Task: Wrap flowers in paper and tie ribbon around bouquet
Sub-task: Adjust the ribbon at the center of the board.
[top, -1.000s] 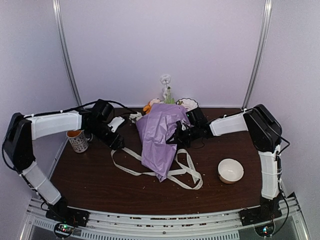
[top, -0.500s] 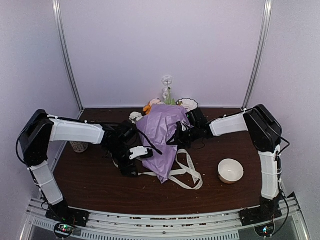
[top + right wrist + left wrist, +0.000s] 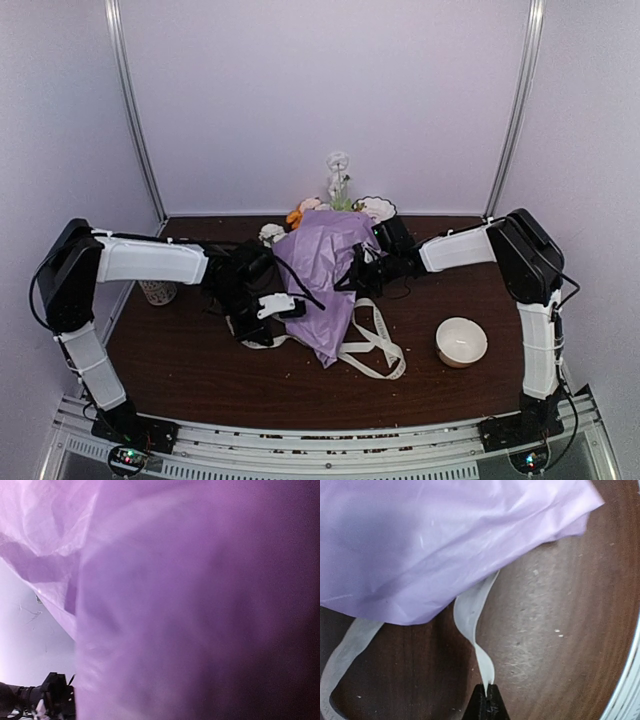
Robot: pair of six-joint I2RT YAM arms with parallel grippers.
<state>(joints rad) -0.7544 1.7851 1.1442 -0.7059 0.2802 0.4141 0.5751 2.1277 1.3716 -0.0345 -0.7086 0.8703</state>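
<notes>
The left pincer (image 3: 487,687) just swung over and clamped onto the ribbon (image 3: 470,612), the right pincer (image 3: 362,272) stays clenched by the bouquet (image 3: 322,262), so tying can begin.

left arm (image 3: 150,260) reaches in low from its side, forearm nearly level, wrist tipped down; left gripper (image 3: 487,692) is pinched tight on the ribbon (image 3: 470,612), right at the fingertips; right arm (image 3: 455,247) stretches in from the other side, elbow up high; right gripper (image 3: 357,275) is closed, fingers mostly hidden tbh
</notes>
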